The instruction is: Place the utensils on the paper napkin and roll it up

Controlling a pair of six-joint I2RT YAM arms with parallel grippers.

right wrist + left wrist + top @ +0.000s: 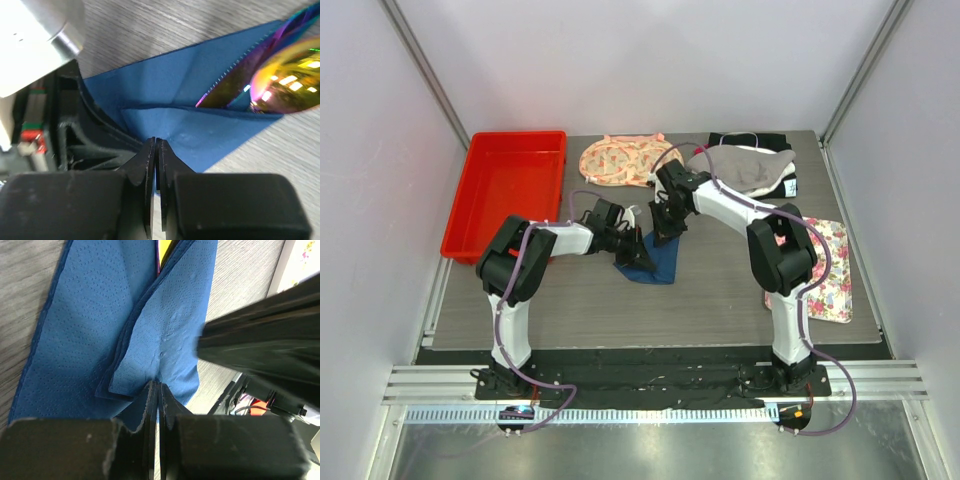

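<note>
Step in hand: the roll-up. The utensils (280,75) already lie inside the paper napkin (648,263), and a flap of it is folded over them.
Paper napkin: on the bench (720,300), near the middle, between the two arms. It is folded into a rough wedge, not yet a tight roll.
Utensils: tucked between the napkin's layers. The right wrist view shows a shiny gold-and-purple bowl and a serrated edge sticking out at one end. The left wrist view shows only a sliver of yellow and purple at the fold.
Left hand (155,390): fingers pressed together, pinching the layered edge of the napkin where the folds meet.
Right hand (156,146): fingers pressed together at the napkin's far edge. It seems to nip the folded flap there, though the contact is small.
Spacing: both hands work the same small sheet, close beside each other, with each arm showing in the other's wrist view.
Progress: judged roughly mid-way, with the placing done and the rolling begun but loose.
Next move calls for: carrying the pinched edge over the utensils in one even turn, while one side stays anchored so the bundle does not slide.
Risk: thin paper may tear or spring open, and the exposed ends may slip out.
</note>
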